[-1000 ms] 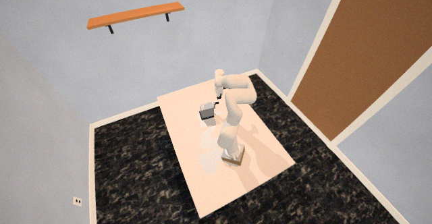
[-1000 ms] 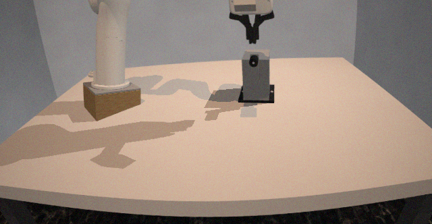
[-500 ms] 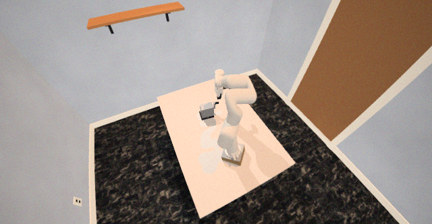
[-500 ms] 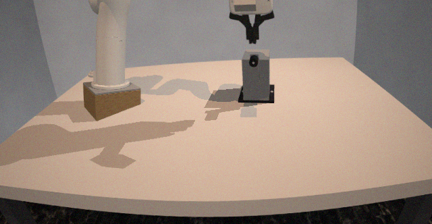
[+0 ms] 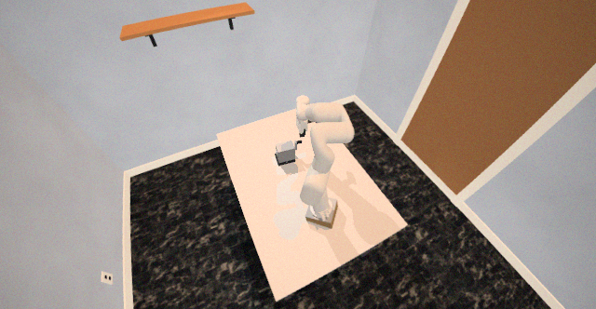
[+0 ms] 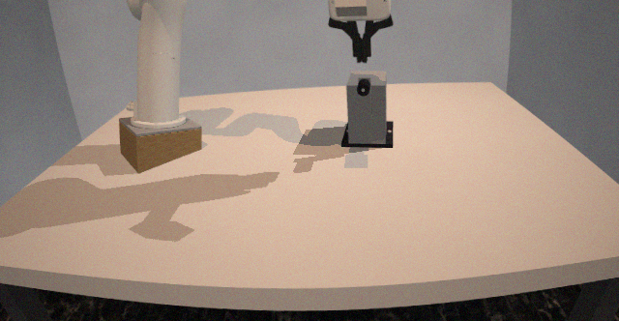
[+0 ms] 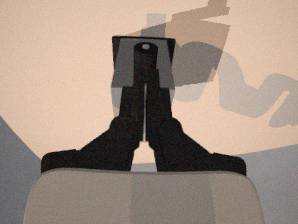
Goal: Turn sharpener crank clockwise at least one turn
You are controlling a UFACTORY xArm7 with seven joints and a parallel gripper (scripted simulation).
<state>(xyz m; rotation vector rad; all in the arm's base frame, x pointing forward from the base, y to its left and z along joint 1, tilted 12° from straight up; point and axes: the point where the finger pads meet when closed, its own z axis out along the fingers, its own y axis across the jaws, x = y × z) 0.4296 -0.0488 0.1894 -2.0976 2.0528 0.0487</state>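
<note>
You are holding the black two-fingered gripper, jaws pressed together on nothing, at upper centre, directly above the grey box-shaped pencil sharpener and its small black knob.

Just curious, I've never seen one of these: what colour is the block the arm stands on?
Wood brown, with a grey top; the block shows best in the exterior view.

Off to my side an orange shelf hangs on the pale blue wall. A brown door stands in its cream frame, and a white outlet sits low beside the dark marbled floor.
</note>
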